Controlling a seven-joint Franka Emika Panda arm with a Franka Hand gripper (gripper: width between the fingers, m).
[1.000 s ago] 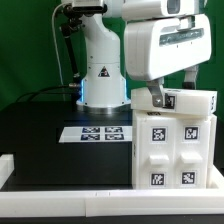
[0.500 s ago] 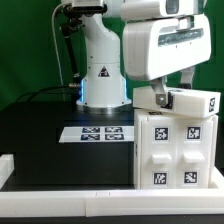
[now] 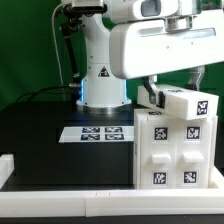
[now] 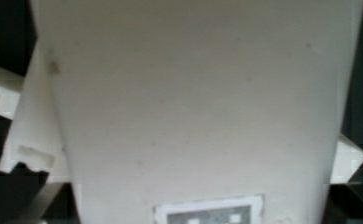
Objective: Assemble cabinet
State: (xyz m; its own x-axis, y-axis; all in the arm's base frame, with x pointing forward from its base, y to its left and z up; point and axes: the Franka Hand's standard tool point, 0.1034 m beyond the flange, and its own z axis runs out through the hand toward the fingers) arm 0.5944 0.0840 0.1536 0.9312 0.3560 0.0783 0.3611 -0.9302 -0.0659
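Observation:
The cabinet body (image 3: 175, 150), a large white box with tagged drawer blocks on its front, stands at the exterior view's right. My gripper (image 3: 172, 93) is shut on a white tagged block (image 3: 188, 103) and holds it turned at an angle on the cabinet's top. The block lies level. In the wrist view the same white block (image 4: 187, 110) fills almost the whole picture, with a marker tag (image 4: 210, 213) at its edge. My fingertips show at both sides of it, in the lower corners.
The marker board (image 3: 100, 132) lies flat on the black table to the exterior view's left of the cabinet. The robot's white base (image 3: 100, 75) stands behind it. A white raised rim (image 3: 60, 200) runs along the table's front edge.
My gripper has closed. The white block has turned on the cabinet top, still lying level.

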